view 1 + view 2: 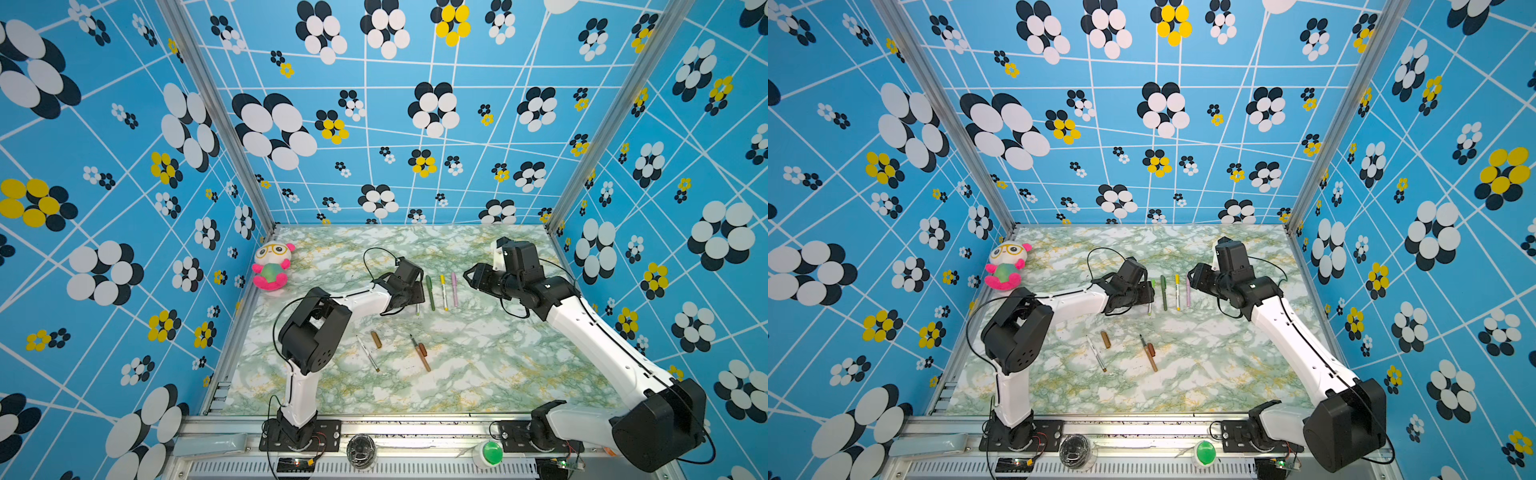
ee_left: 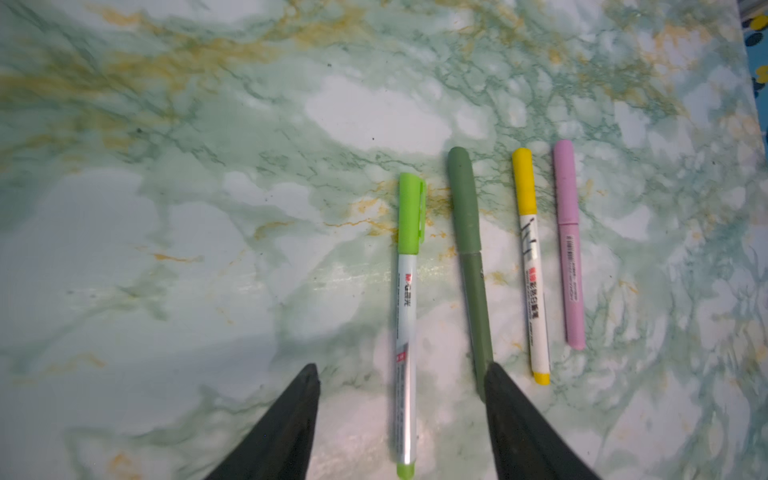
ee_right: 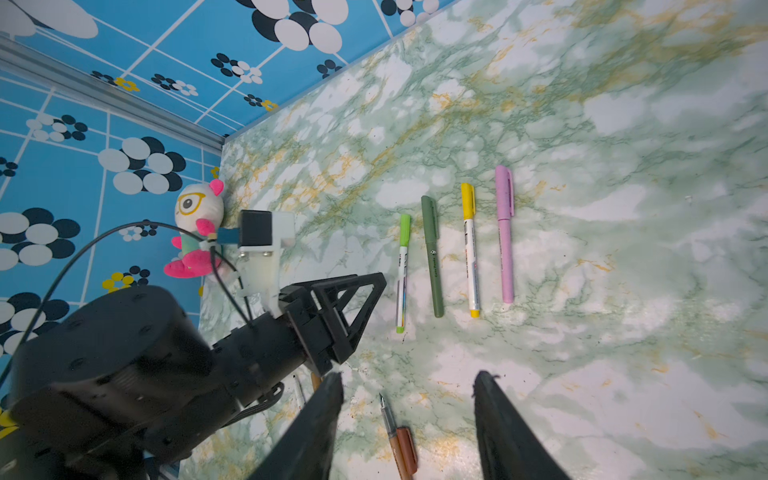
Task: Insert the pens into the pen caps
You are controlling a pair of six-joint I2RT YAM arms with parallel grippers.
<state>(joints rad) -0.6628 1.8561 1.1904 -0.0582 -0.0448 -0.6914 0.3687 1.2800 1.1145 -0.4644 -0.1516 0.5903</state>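
Row of four capped pens mid-desk [image 1: 498,353], left to right: lime-capped pen [image 2: 406,316], dark green pen [image 2: 469,249], yellow-capped pen [image 2: 532,270], pink pen [image 2: 569,249]. Left end effector [image 2: 401,368] spread, straddling lime-capped pen's near end, no grip. Right end effector [image 3: 409,376] spread, empty, right of row. Nearer, uncapped: white pen [image 1: 368,354] beside brown cap [image 1: 376,339]; brown pen [image 1: 422,357] alongside reddish-brown cap [image 1: 422,349].

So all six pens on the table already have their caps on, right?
Not all six, only four. The white pen and the brown pen lie bare-tipped, the brown cap and the reddish-brown cap loose beside them, as both top views show.
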